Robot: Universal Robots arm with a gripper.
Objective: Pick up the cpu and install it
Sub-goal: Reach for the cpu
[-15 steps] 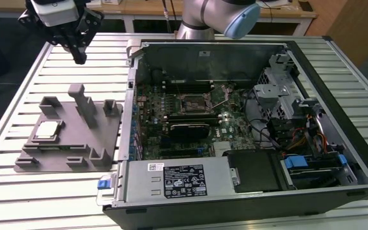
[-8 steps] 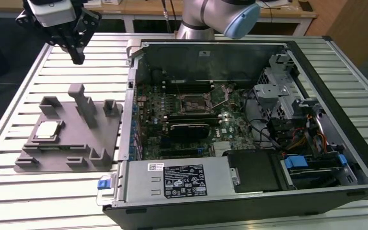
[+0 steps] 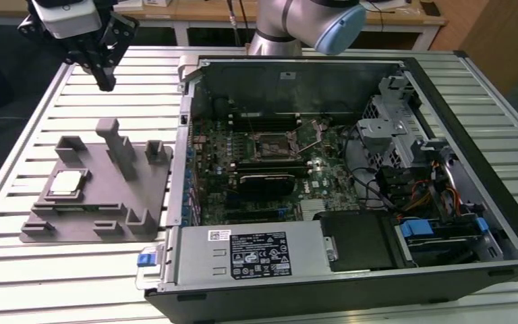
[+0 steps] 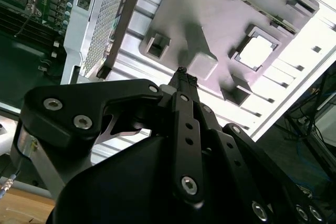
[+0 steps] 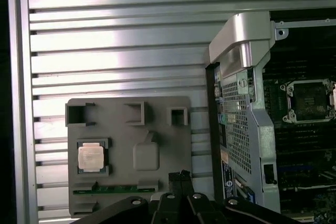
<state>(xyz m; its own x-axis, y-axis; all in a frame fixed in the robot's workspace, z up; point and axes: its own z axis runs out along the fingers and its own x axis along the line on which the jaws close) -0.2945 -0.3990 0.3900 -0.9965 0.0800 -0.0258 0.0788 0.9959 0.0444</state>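
On the exterior view's left, the small flat square cpu point(image 3: 67, 183), silvery on top with a tan rim, lies flat in a recess of the grey plastic fixture block point(image 3: 88, 228). The block rests on the slatted aluminium tabletop point(image 3: 25, 270). The chip is not yet lifted.

The black jaws hang high over the tabletop, above the fixture's case-side part and well apart from the chip. In both wrist views we see them drawn together to a narrow tip, with nothing between them.

We judge the step in hand to be the reach for the chip. To do it well, we would part the jaws wider than the chip while high, centre them over it and square them to its straight edges. We would then descend plumb, keeping off the tall grey upright post point(image 3: 115, 145) near the recess. A light grip on the rim, with the chip kept level, looks safest to us.

Further right lies the open black desktop computer case point(image 3: 286, 307). Its silvery-framed square motherboard socket point(image 3: 272, 143) sits well apart from the fixture, with the case wall between them.
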